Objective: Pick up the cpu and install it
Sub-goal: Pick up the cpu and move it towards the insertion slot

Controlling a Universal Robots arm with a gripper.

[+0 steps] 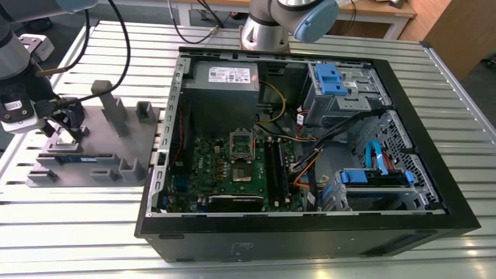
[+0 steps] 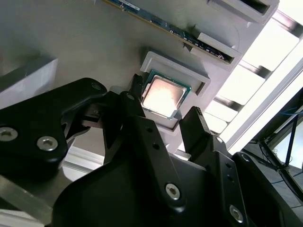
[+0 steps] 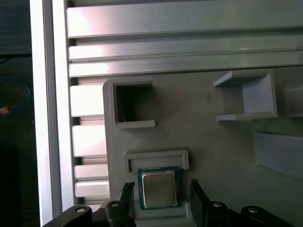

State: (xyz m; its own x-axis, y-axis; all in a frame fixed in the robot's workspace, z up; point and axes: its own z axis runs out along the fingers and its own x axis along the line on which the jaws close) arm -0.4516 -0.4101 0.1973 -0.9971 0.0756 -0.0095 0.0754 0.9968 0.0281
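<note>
End effector (image 2: pixel 164 103): released, spread either side of the cpu (image 2: pixel 163 97)
Cpu seat: flat in a gray tray (image 3: pixel 208 118) pocket

No print can be read

In the exterior view, a white label (image 1: pixel 225 74) sits on the grey power supply (image 1: pixel 225 87) in the upper middle of the frame, its lettering too small to make out. In both wrist views, the silvery top of the cpu (image 2: pixel 163 96) (image 3: pixel 158 188) shows glare and no legible marking.
</note>
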